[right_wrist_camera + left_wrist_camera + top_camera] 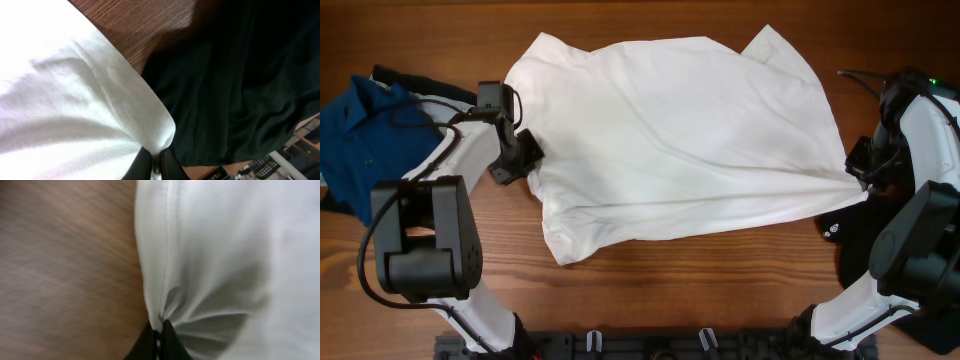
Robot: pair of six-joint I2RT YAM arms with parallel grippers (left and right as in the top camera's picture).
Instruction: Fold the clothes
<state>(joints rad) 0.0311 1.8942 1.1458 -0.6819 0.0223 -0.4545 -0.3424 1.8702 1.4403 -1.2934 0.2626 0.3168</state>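
Observation:
A large white T-shirt lies spread across the middle of the wooden table, plain side up, no print showing. My left gripper is shut on its left edge; the left wrist view shows the pinched white fabric bunched at the fingertips. My right gripper is shut on the shirt's right corner, pulling it to a point. The right wrist view shows that white corner in the fingers.
A blue garment lies at the far left by the left arm. A black garment lies under the right arm, also in the right wrist view. Bare wood runs along the front.

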